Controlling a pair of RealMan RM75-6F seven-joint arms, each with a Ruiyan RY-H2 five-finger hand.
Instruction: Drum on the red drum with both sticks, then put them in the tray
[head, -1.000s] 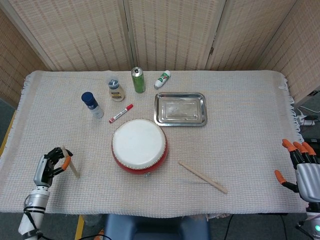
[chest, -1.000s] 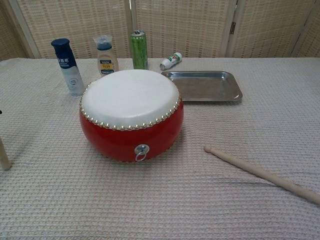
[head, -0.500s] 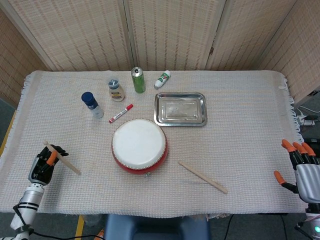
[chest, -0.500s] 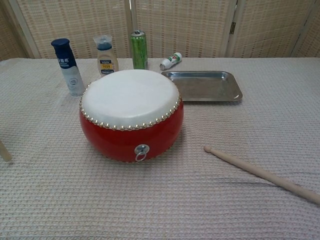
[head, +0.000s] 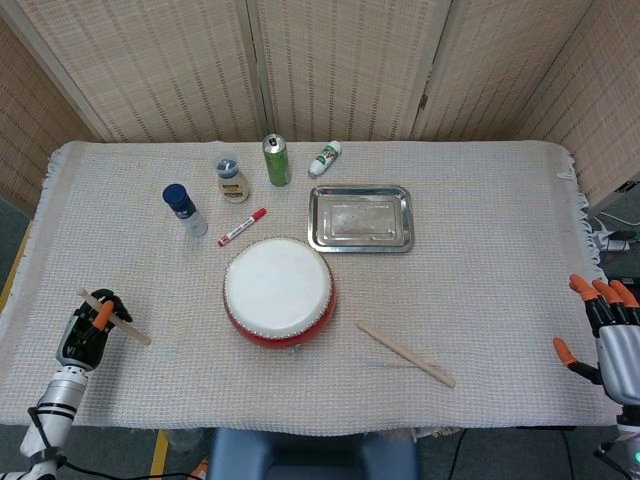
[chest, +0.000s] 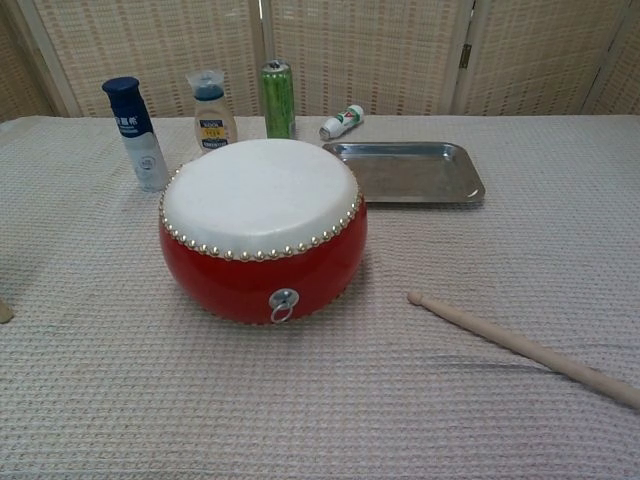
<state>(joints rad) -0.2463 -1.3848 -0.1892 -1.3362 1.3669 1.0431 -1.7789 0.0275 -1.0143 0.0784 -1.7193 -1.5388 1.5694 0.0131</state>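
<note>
Woven screens back the cloth-covered surface (head: 480, 250). Red drum (head: 278, 292) sits centre, heavy and rigid; steel tray (head: 361, 218) just behind. I judge both sticks light, stiff, best gripped near the butt. Left robot hand (head: 88, 328) clasps one stick (head: 115, 318), now drawn further outward; right robot hand (head: 605, 330) stays spread, empty; second stick (head: 406, 354) lies beside the drum.
</note>
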